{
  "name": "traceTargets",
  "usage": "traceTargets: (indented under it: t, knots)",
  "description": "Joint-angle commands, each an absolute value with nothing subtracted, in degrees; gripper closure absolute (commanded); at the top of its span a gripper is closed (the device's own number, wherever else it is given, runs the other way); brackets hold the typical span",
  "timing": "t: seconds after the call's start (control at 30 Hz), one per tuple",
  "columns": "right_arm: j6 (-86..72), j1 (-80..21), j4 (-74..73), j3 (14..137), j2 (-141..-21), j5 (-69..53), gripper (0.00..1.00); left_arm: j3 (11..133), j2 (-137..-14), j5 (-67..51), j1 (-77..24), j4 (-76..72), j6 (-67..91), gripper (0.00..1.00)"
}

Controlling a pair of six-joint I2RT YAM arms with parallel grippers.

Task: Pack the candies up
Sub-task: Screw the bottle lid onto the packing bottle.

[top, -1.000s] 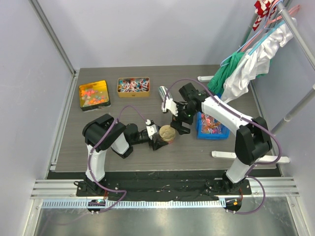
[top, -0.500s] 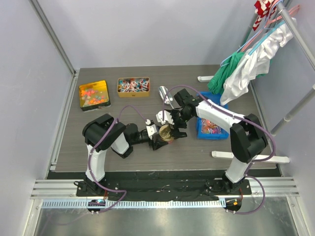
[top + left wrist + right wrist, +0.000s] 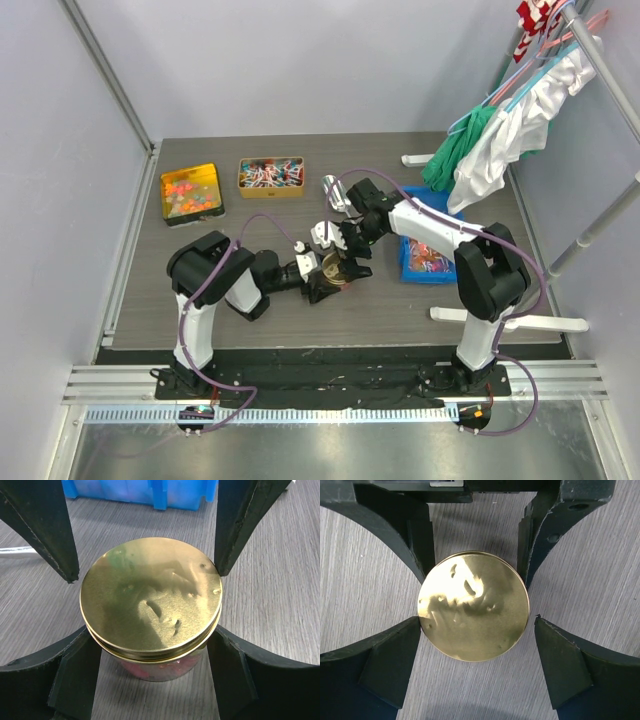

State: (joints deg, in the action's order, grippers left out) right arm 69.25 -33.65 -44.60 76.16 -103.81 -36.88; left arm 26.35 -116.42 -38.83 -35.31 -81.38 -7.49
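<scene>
A small glass jar with a gold lid (image 3: 338, 267) stands mid-table; red candies (image 3: 150, 669) show through its glass. My left gripper (image 3: 151, 647) is shut on the jar body from the near-left side. My right gripper (image 3: 478, 626) hangs over the jar from above, open, its fingers (image 3: 395, 655) straddling the gold lid (image 3: 473, 605); one tip touches the rim, the other stands just off it. More candies lie in a gold tin (image 3: 192, 192), a second tin (image 3: 271, 175) and a blue bin (image 3: 428, 256).
A shiny metal scoop lies just behind the jar. Clothes on hangers (image 3: 500, 140) hang over the back right corner. White bars (image 3: 500, 318) lie at the right front. The blue bin (image 3: 150, 492) is close to the right of the jar.
My right gripper has moved left and down from just right of the jar and now sits over the jar lid. The left gripper and jar have stayed put.
</scene>
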Motion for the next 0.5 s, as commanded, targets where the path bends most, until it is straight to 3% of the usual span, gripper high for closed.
traceTargets:
  t: [0.0,0.23,0.47]
  knots:
    - [67.77,-33.93,-43.15,78.75,-104.33,-39.55,0.04,26.19,-118.21,-37.88,-34.89,-88.68,-7.03,0.68]
    - [63.03,-34.10,-41.93,77.44,-102.75,-40.52,0.10,26.19,-118.21,-37.97,-34.98,-88.68,-7.12,0.68]
    - [49.78,-34.80,-31.57,67.44,-95.72,-36.58,0.18,26.10,-118.04,-37.53,-34.98,-88.68,-6.77,0.68]
